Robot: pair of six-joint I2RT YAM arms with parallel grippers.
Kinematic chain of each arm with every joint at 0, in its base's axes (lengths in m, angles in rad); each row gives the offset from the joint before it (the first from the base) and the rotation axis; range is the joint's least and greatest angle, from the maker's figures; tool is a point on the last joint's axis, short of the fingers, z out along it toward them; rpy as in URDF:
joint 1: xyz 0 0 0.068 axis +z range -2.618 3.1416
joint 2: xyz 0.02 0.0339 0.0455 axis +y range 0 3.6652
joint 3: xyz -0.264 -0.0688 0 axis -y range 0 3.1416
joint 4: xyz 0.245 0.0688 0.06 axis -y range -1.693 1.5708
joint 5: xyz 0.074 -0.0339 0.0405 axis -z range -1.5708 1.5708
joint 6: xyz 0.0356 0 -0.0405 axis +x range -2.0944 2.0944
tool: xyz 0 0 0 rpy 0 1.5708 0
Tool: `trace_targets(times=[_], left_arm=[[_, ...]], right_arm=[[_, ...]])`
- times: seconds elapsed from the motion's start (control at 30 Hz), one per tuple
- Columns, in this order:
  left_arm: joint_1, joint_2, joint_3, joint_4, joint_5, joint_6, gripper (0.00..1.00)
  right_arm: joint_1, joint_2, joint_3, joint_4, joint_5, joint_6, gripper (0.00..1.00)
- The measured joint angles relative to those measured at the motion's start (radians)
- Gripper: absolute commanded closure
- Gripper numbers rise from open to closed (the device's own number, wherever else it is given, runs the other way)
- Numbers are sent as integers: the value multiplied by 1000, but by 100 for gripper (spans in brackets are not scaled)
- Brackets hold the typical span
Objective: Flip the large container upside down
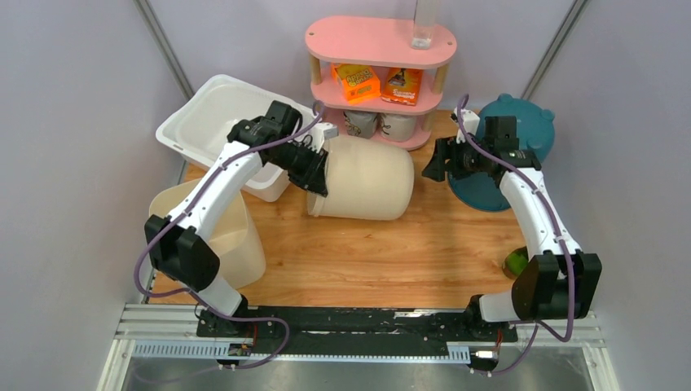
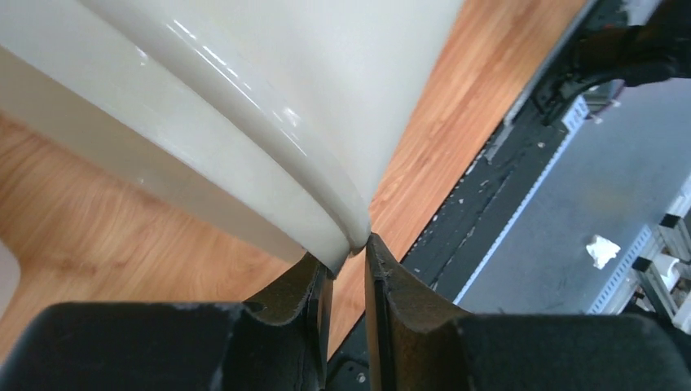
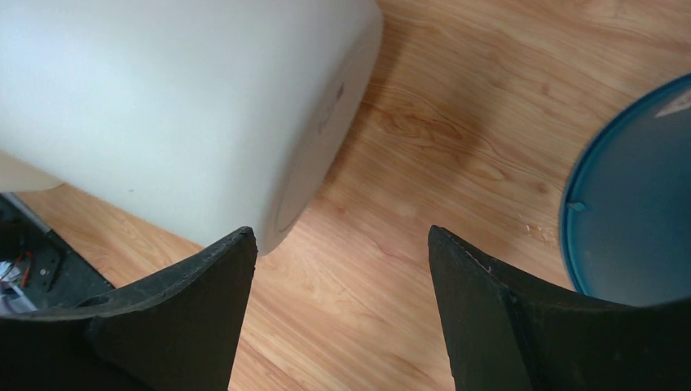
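**Container point(image 1: 363, 179) held by its rim alone**

It lies on its side on the bench point(image 1: 367, 261), just before the shelf point(image 1: 379, 41). Your left pincer point(image 2: 349, 248) is clenched on the rim point(image 2: 204, 187); the right pincer point(image 3: 342, 236) hangs released beside its base. Tip it and that thin grip may slip, rolling it into the shelf.

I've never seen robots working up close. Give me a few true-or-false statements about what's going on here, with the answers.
1. The large container lies on its side on the table. True.
2. The left gripper pinches the container's rim. True.
3. The right gripper is clamped on the container. False: its jaws are wide open and hold nothing.
4. The pink shelf at the back is bare. False: orange boxes sit on its middle tier.
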Motion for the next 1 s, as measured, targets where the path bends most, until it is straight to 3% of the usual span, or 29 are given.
trace_targets(times=[0.2, 0.4, 0.77, 1.0], left_arm=[[1, -101, -70, 81, 169, 18, 100], [1, -151, -171, 133, 213, 1, 100], [17, -153, -204, 141, 166, 40, 100], [33, -156, -242, 130, 142, 90, 100]], right_arm=[[11, 10, -67, 7, 93, -6, 22], [48, 44, -153, 13, 96, -10, 21], [62, 144, -160, 35, -468, -63, 16], [65, 193, -160, 103, -577, -40, 20]])
